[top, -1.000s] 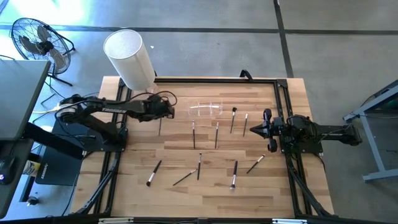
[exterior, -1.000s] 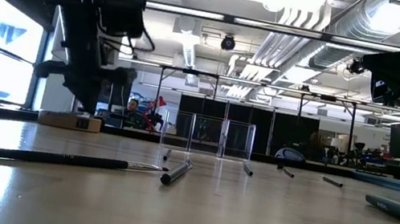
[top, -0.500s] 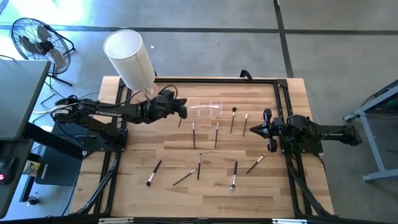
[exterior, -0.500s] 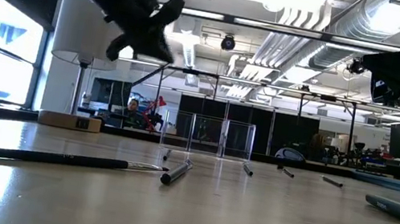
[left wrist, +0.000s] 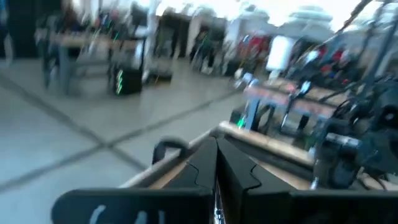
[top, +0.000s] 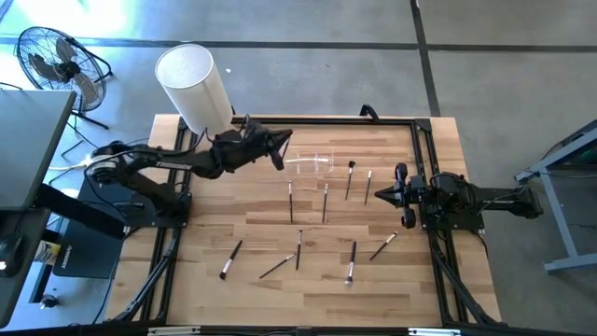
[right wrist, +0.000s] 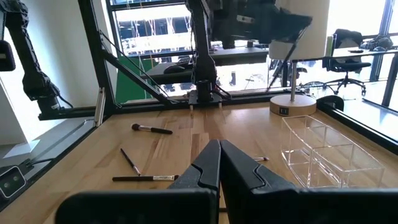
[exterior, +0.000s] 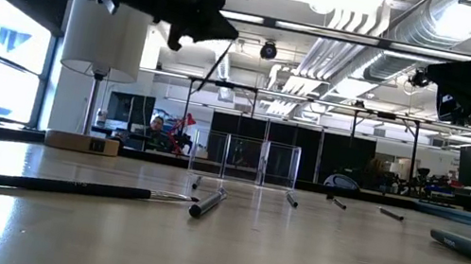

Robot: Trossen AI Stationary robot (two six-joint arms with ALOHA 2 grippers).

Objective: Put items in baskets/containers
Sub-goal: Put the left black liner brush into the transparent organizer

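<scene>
A large white cylinder (top: 194, 86) stands at the far left corner of the wooden surface (top: 205, 233), close behind the raised left arm, and a floor fan (top: 58, 65) sits off the surface beyond it. The left end effector (top: 276, 145) hangs in the air just beside the near-invisible clear holder (top: 309, 164), its fingers pinched on one thin dark brush (top: 277, 157) that slants down from them; the low view shows this brush (exterior: 216, 64) as a fine tilted line well above the holder (exterior: 261, 162). The holder is a boxy, see-through thing of at least two compartments, read mainly by its glinting edges (right wrist: 323, 152). The other brushes lie loose on the surface: four roughly parallel ones just in front of the holder, such as one with a dark bristle head (top: 350, 179), and five more scattered nearer the front edge, among them a pale-ended one (top: 230, 259) and another (top: 352, 262). All are slim, dark-handled sticks, some with silvery ferrules. The right end effector (top: 402, 195) waits at the right side of the surface, fingers pressed together. The left wrist view is motion-blurred, so the held brush cannot be made out there.
</scene>
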